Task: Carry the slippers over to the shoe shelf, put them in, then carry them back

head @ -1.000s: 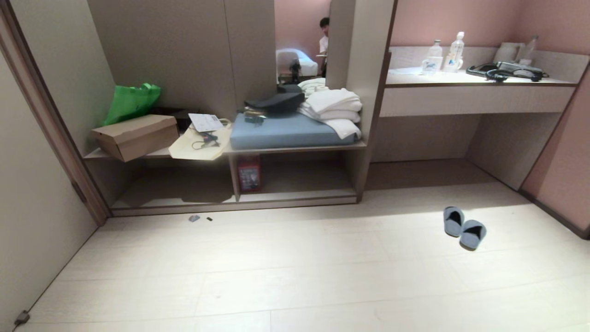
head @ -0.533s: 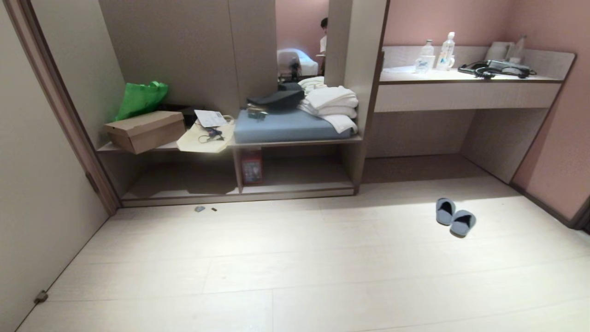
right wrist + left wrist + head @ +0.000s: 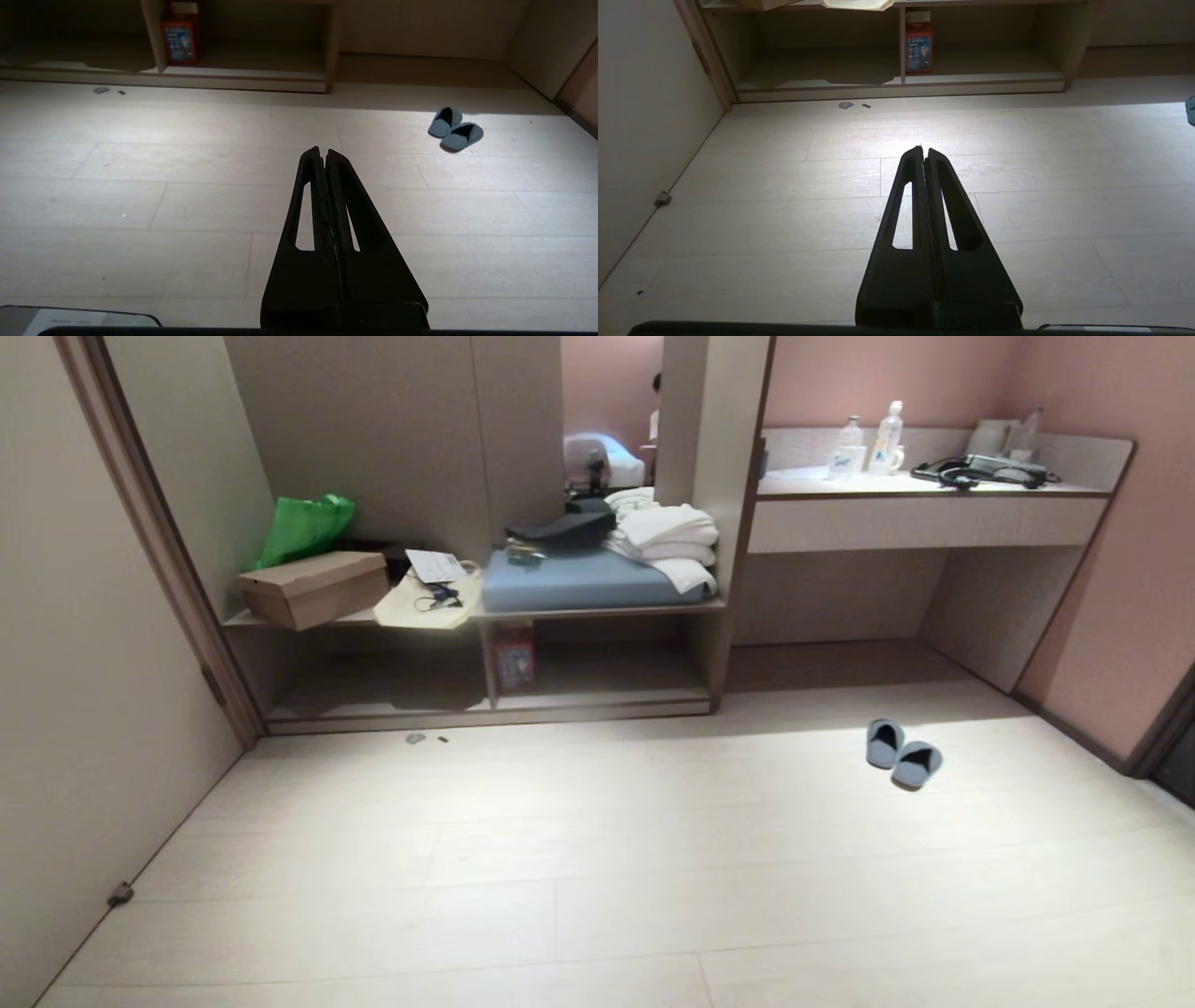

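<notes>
Slippers [image 3: 902, 755]: pair, side by side and touching, on the floor [image 3: 597, 859] at about 4 o'clock from the shelf [image 3: 485, 616], well apart from it; in front of the counter [image 3: 924, 518].

Shelf: both floor-level compartments hold no slippers; a red box [image 3: 514, 658] stands by the divider.

Left gripper [image 3: 925, 151]: jaws clenched, nothing held, above bare floor.

Right gripper [image 3: 323, 152]: jaws clenched, nothing held; slippers at its 2 o'clock, well apart.

Status, judged: either nothing is done yet or everything is; the pictures do not settle which.
</notes>
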Motion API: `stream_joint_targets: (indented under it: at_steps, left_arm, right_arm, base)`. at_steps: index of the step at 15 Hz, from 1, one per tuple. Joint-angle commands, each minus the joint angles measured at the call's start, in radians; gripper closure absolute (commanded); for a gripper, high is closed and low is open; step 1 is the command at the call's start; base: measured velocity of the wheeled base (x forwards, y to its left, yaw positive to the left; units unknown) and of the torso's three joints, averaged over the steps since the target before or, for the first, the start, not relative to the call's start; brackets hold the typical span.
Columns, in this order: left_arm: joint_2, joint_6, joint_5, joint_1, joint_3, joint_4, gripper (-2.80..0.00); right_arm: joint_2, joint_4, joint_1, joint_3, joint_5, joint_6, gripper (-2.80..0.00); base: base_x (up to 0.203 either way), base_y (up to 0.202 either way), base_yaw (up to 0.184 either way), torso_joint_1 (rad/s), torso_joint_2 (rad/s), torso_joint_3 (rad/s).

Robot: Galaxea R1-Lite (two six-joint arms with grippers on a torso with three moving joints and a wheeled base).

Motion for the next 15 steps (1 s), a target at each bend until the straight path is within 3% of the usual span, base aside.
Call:
stream_joint_targets:
  at_steps: [1,15]
  left_arm:
    - [0.001,-0.001,0.0,0.0,0.0,-0.001,0.0]
    - [0.001,-0.001,0.0,0.0,0.0,-0.001,0.0]
  right_arm:
    - [0.001,0.001,0.001,0.0,0.0,0.0,0.0]
    - [0.001,0.001,0.001,0.0,-0.001,0.0,0.0]
  base:
    - [-0.196,0.0,0.001,0.003,0.01,-0.001]
    - [-0.196,0.0,0.001,0.003,0.0,0.003]
